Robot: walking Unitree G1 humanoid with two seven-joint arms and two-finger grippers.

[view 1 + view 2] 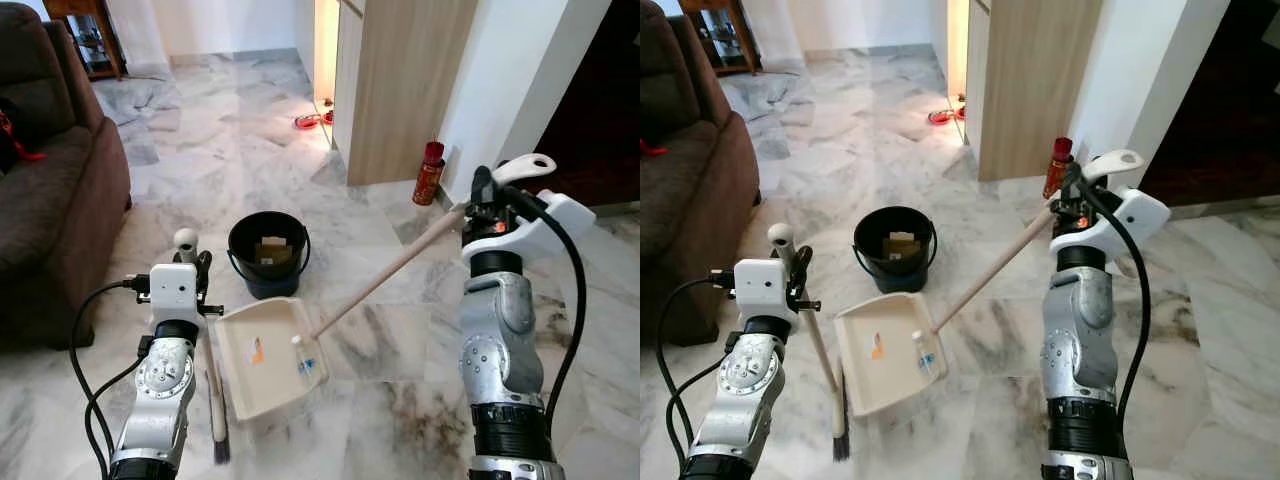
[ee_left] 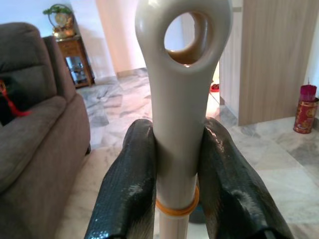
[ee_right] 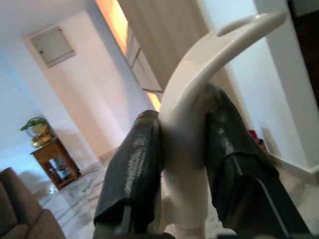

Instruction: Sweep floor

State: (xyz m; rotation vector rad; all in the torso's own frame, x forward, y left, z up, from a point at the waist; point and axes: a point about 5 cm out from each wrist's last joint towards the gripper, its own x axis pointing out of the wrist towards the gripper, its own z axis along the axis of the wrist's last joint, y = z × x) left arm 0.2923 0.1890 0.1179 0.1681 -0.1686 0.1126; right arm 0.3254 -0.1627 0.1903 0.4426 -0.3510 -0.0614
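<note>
Our left tool is clenched on the broom handle, bristles down on the marble floor. Our right tool grasps the dustpan handle; the pan lies just beside the bristles, holding scraps. Beyond it stands a black bucket.

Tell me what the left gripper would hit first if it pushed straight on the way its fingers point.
Past the broom handle it clamps, the left gripper points over open marble floor; the far wall is probably first, though depth is unclear.
</note>
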